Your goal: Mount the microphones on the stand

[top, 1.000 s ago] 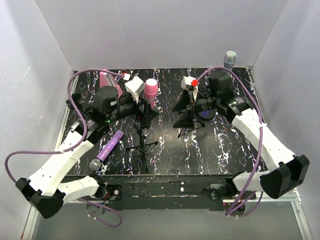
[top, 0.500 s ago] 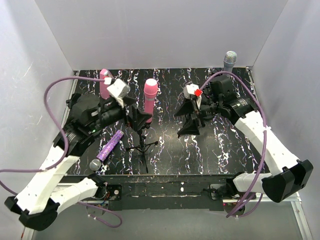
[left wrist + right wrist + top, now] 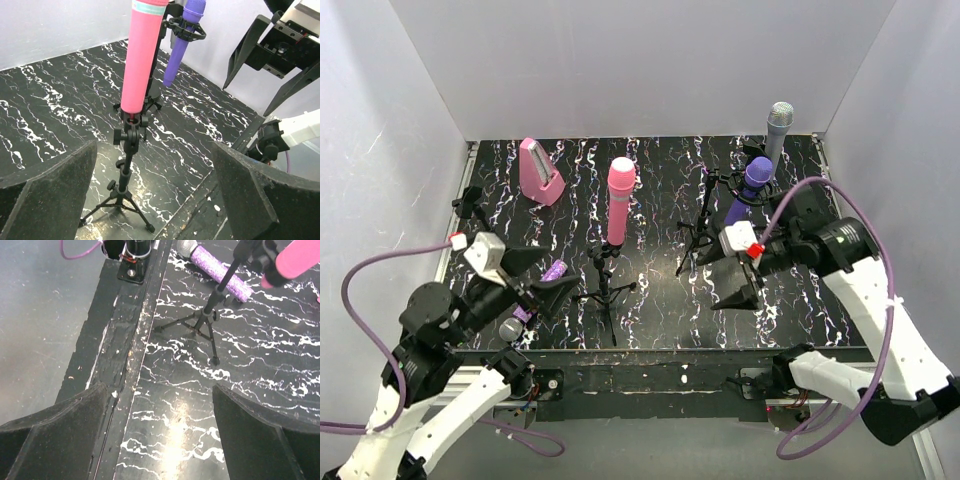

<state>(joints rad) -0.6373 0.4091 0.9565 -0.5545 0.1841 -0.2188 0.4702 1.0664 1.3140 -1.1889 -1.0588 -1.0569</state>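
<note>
The pink microphone [image 3: 620, 200] stands upright in the clip of the left tripod stand [image 3: 605, 285]; it also shows in the left wrist view [image 3: 142, 55] on its stand [image 3: 127, 165]. The dark purple microphone [image 3: 748, 185] sits in the right stand [image 3: 703, 228], as the left wrist view [image 3: 182, 40] also shows. The silver-grey microphone [image 3: 778, 125] stands upright at the back right corner. The glittery purple microphone [image 3: 538, 298] lies on the table near my left gripper [image 3: 548, 285]; it also shows in the right wrist view [image 3: 217, 272]. My left gripper is open and empty. My right gripper [image 3: 728, 278] is open and empty.
A pink wedge-shaped box [image 3: 538, 172] stands at the back left. White walls enclose the black marbled table [image 3: 660, 170] on three sides. The table's near edge [image 3: 125, 340] runs below my right gripper. Purple cables loop from both arms.
Both arms have drawn back toward the near edge and away from the stands. The pink and dark purple microphones stay in their clips, now uncovered.
</note>
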